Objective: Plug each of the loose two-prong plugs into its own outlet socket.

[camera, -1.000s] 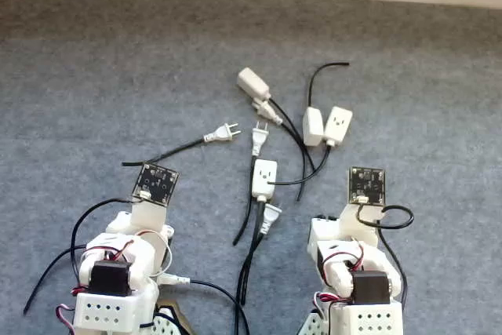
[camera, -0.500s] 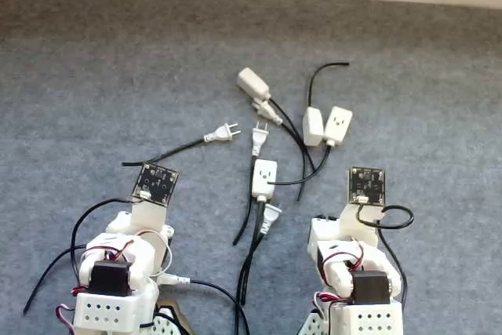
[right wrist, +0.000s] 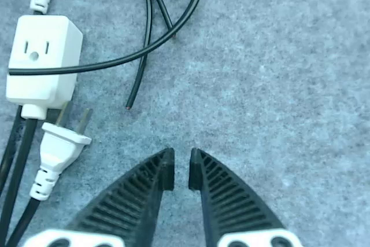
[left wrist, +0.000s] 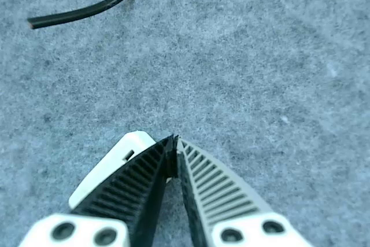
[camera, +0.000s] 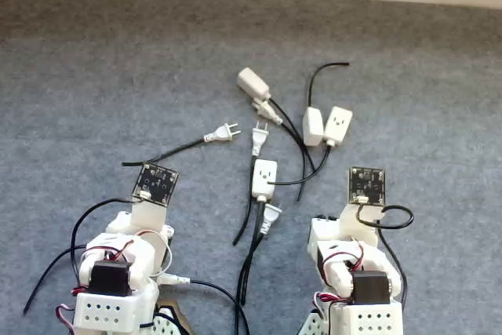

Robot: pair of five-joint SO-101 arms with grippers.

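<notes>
Grey, carpet-like cloth covers the table (camera: 78, 52), with a pale wall along its far edge. Both arms sit folded at the near edge, short of the tangle of white fittings in the middle. The left end effector (left wrist: 174, 143) is clenched on nothing, its tips meeting right by a white fitting. The right end effector (right wrist: 178, 172) is all but closed too, a thin slit between the jaws and nothing in it.

The nearest socket (right wrist: 41, 65) lies face up just ahead of the right arm, a black cord (right wrist: 144, 50) draped across it. The nearest plug (right wrist: 60, 143) rests just beside its cable end, prongs pointing toward it. Toward the far edge lie a second plug (camera: 223, 132), a third plug (camera: 259, 139), a pair of sockets (camera: 328, 125) side by side, and a far socket (camera: 251, 81).

To my eye the first reach has not begun. I would have the right arm spread its jaws wide and take the nearest plug by its moulded body, leaving the prongs free. The left arm should pin the socket so it cannot skid on the cloth. Nudge the draped cord clear and square the prongs to the slots before pushing.
</notes>
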